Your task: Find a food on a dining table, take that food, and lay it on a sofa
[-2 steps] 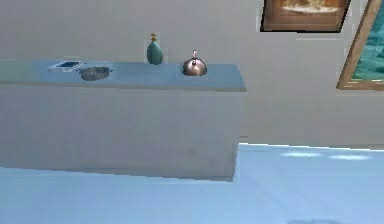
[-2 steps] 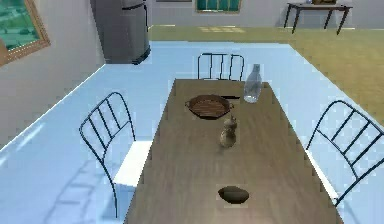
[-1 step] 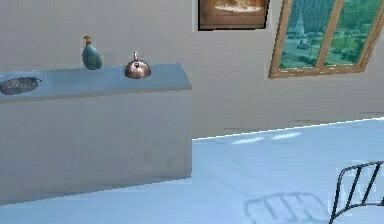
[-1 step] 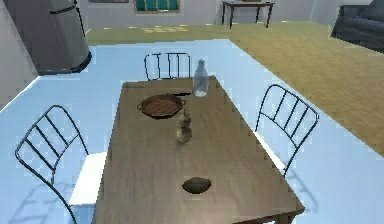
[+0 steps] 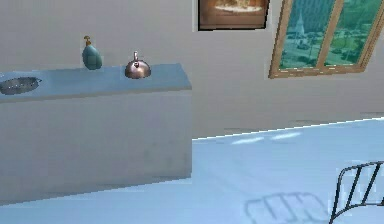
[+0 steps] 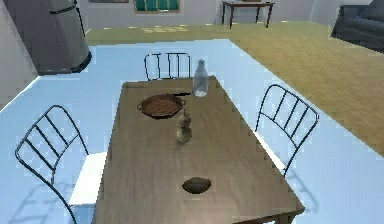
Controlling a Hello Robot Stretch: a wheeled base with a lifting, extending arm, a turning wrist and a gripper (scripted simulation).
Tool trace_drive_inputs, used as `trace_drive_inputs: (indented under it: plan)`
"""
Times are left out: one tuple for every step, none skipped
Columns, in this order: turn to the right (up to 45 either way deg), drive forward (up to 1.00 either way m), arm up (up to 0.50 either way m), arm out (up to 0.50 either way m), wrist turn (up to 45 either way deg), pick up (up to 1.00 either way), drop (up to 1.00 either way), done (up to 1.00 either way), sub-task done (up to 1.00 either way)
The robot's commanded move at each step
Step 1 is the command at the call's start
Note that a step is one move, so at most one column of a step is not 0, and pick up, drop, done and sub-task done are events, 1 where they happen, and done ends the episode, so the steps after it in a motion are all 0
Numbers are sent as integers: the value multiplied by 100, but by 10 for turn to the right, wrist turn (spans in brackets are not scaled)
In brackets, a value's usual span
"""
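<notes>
Here's the dining table (image 6: 145, 160) in the arm side view, three wire chairs around it. Near its far edge stands a clear bottle (image 6: 200, 78), and just beside that lies a round brown dish (image 6: 162, 105). At the table's middle there's a small upright blob (image 6: 184, 130), too small to name. Close to the near edge lies a dark round lump (image 6: 197, 185), and whether that's the food I can't tell. A dark sofa (image 6: 362, 22) sits well apart, at the far right. Looking forward, there's a counter (image 5: 100, 120) with a kettle (image 5: 138, 68) near its right edge. The gripper's state can't be told.
</notes>
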Motion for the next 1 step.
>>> trace_drive_inputs:
  plan:
    - [0,0,36,0,0,0,0,0,0]
